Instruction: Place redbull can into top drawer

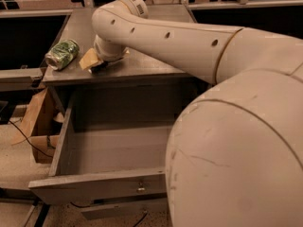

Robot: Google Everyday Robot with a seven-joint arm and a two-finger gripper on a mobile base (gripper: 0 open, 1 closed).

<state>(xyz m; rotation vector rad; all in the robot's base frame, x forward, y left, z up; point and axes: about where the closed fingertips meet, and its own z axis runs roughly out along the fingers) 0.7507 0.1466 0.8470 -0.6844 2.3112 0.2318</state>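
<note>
The top drawer stands pulled out below the counter, with a small metal knob on its front panel; the part of its inside that shows holds nothing. The redbull can is partly hidden under my gripper. My gripper is at the end of the white arm, low over the counter top near its front left edge, mostly hidden behind the wrist. It sits right beside a tan flat object.
A fatter green-patterned can lies on its side at the counter's left end. A cardboard box stands on the floor left of the drawer. The arm's large body fills the right half of the view. The lower drawer front shows beneath.
</note>
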